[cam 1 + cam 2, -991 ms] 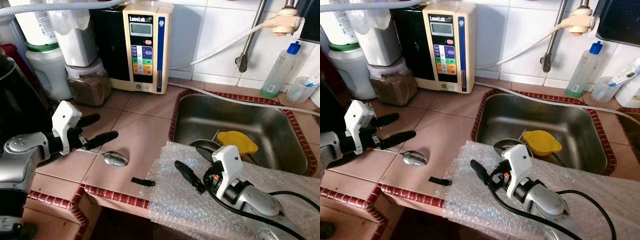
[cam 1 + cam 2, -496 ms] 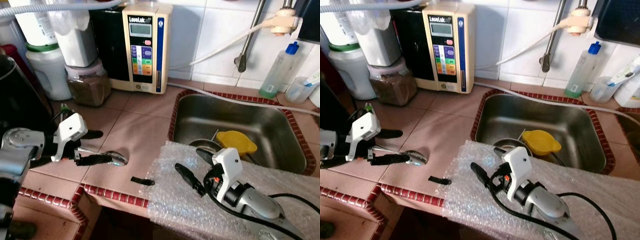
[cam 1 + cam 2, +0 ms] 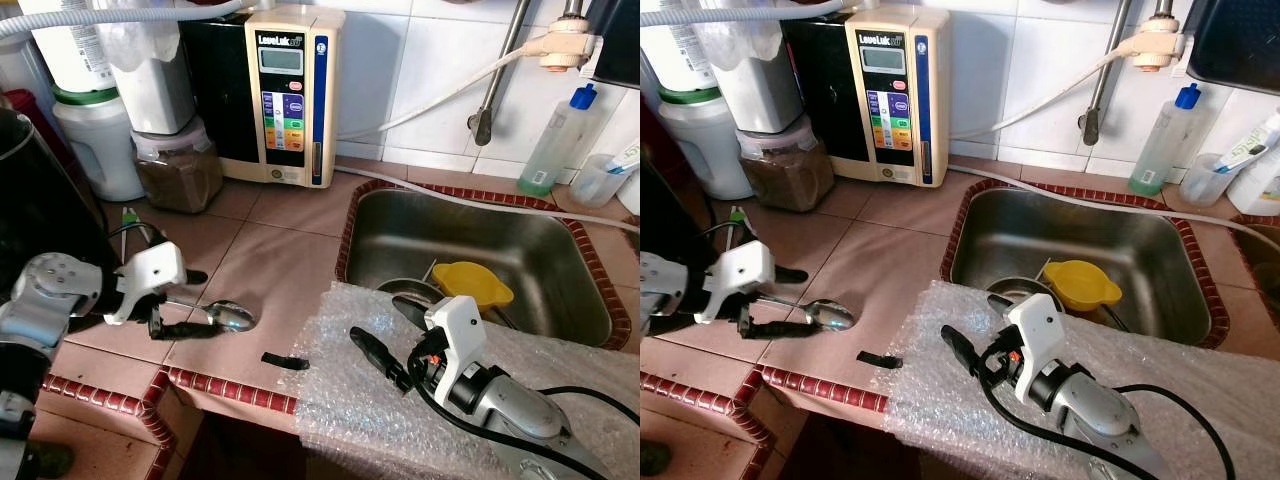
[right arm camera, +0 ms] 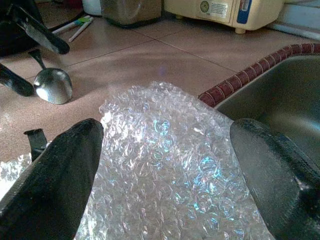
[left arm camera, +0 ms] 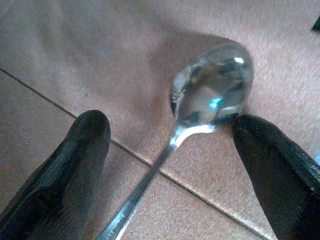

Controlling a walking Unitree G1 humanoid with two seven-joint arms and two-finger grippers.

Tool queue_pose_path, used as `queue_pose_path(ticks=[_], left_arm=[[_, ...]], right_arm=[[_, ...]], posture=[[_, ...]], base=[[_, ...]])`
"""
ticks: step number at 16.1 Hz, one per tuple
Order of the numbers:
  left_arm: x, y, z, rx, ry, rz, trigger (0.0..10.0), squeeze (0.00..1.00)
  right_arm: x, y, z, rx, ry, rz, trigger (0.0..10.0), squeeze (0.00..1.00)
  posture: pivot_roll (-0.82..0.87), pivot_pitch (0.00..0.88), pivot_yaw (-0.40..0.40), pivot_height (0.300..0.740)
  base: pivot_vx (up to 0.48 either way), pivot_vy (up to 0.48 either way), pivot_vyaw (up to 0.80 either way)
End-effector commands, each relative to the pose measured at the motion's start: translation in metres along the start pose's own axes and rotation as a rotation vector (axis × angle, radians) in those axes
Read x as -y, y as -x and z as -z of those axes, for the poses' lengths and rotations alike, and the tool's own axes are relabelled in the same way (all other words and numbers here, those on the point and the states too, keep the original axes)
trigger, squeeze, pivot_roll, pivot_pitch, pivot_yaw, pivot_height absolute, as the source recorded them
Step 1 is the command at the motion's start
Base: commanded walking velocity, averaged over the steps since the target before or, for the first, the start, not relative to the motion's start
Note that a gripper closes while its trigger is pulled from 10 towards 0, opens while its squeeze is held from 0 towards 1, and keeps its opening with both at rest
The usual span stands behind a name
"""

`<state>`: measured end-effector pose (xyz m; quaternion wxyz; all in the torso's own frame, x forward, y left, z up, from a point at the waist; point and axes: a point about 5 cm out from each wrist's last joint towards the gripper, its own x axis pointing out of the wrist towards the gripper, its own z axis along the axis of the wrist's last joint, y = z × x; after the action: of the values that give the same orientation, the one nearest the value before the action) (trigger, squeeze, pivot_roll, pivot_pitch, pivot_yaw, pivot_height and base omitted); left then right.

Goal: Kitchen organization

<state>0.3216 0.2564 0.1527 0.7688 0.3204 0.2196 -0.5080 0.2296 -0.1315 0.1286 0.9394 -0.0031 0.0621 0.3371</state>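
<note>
At the left of the tiled counter [image 3: 280, 250], in front of the jars and the white water machine [image 3: 290, 95], the left gripper [image 3: 190, 305] is down at the surface with its two black fingers spread, one on each side of a metal spoon [image 3: 222, 316] that lies flat on the tile; in the left wrist view the fingers [image 5: 75, 165] straddle the neck where the handle meets the bowl, and one tip seems to be just touching the bowl's edge, but nothing is pinched yet. The spoon looks light, rigid and smooth, so it will likely slide or pivot on the tile if only one finger pushes it; the thin handle just behind the bowl seems the best place to take hold, since the rounded bowl would tend to squirt out. Just beyond it, near the counter's red edge, lies a small black strip [image 3: 285, 361]. Further right, the right gripper [image 3: 385, 340] rests over a sheet of bubble wrap [image 3: 350, 410], fingers spread and holding nothing. Behind it the steel sink [image 3: 560, 260] holds a yellow funnel [image 3: 475, 284] and some dishes.
</note>
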Motion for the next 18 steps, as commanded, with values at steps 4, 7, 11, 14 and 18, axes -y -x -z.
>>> queue_pose_path(ticks=[4,7,11,14,18], left_arm=[[-0.004,-0.005,-0.004,-0.036,-0.066,0.004,4.9,0.0],[-0.004,-0.011,-0.005,-0.045,-0.084,0.026,0.0,0.0],[-0.003,-0.023,-0.014,-0.011,-0.11,0.057,0.0,0.0],[-0.004,-0.03,-0.02,0.01,-0.124,0.057,0.0,0.0],[-0.006,-0.044,-0.033,0.066,-0.144,0.022,0.0,0.0]], right_arm=[[-0.002,0.0,-0.002,0.001,0.017,-0.014,10.0,0.75],[-0.004,0.001,-0.002,0.001,0.016,-0.013,10.0,0.75],[-0.005,0.002,-0.001,-0.003,-0.004,-0.019,10.0,0.75],[-0.01,0.005,-0.001,-0.011,-0.042,-0.07,10.0,0.75],[-0.021,0.017,0.004,-0.058,-0.101,-0.17,10.0,0.74]], posture=[[0.11,0.041,0.035,0.74],[0.1,0.044,0.04,0.74],[0.1,0.043,0.045,0.74],[0.09,0.04,0.052,0.74],[0.07,0.036,0.055,0.74]], base=[[0.0,0.0,0.0],[0.0,0.0,0.0],[0.0,0.0,0.0],[0.0,0.0,0.0],[0.0,0.0,0.0]])
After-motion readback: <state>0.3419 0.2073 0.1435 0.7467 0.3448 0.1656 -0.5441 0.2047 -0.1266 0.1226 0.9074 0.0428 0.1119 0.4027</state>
